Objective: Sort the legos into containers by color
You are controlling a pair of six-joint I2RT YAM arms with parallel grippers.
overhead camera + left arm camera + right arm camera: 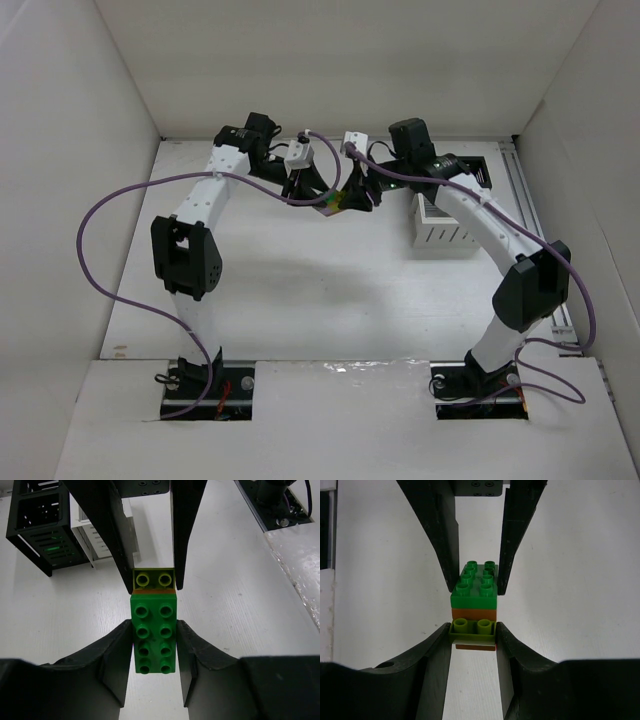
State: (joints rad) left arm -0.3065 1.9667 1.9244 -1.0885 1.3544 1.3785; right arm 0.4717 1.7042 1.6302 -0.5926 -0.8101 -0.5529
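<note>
A short lego stack (338,203) hangs above the table between both grippers. In the left wrist view my left gripper (154,630) is shut on the stack's green brick (154,645). An orange layer (154,593) and a lime brick (154,579) follow beyond it. In the right wrist view my right gripper (473,632) is shut on the lime brick (472,630), with orange (474,613) and green (474,587) behind. Each wrist view shows the other gripper's fingers (187,530) pinching the far end. The white bin pair (445,228) and the black bin pair (472,170) stand at the right rear.
The bins also show in the left wrist view, black (40,530) and white (97,545), side by side. Purple cables (100,230) loop off both arms. White walls (70,150) enclose the table on three sides. A rail (530,200) runs along the right edge.
</note>
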